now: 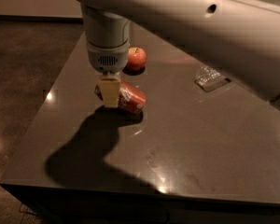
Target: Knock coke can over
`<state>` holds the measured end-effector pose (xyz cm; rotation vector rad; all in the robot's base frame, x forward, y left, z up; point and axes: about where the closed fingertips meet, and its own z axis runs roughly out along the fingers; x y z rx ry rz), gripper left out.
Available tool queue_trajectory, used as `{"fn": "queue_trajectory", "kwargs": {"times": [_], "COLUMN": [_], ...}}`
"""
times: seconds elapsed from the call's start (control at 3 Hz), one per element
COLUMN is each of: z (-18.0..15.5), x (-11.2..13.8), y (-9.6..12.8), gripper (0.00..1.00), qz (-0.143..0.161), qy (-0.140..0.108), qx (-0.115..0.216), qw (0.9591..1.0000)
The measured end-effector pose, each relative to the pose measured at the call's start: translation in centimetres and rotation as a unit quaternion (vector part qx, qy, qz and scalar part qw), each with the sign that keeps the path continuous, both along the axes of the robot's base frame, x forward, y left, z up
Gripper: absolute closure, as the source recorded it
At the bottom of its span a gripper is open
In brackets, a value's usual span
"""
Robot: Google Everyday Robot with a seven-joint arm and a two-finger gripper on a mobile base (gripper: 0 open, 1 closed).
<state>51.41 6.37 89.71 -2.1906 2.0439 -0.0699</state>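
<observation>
So, the gripper (110, 98) hangs straight down off the grey wrist (107, 41), w/ its pale yellow tip a little above the dark table (200, 139). Can't tell from this angle whether it's released, clenched or grasping anything. The coke can (131, 97) is tilted just above the tabletop, directly behind the gripper tip and sticking out to its right in view. It's touching the tip or v. close to it. The can's left end is partly hidden by the tip, and its body runs right and slightly toward the cam, white script showing. The apple (136, 58) sits beyond the gripper, up and a bit right, apart from the can. A clear plastic bottle (211, 78) lies flat well off to the gripper's right, near the big white arm (200, 27) that spans the top of the view. A dark shadow (88, 148) spreads over the table in front of the gripper and to its left, toward the near edge.
</observation>
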Motion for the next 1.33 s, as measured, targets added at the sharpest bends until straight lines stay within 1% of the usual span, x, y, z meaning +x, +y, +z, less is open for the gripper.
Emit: {"fn": "queue_trajectory", "kwargs": {"times": [0.33, 0.67, 1.0, 1.33], "z": [-0.74, -1.52, -1.51, -1.51], "x": [0.38, 0.01, 0.17, 0.17], "y": [-0.78, -1.45, -1.24, -1.24], "gripper": [0.36, 0.13, 0.00, 0.00], "qz": [0.006, 0.023, 0.024, 0.024], "qy": [0.001, 0.006, 0.002, 0.002], "qx": [-0.025, -0.042, -0.038, -0.038], "qw": [0.9997, 0.9988, 0.9990, 0.9990]}}
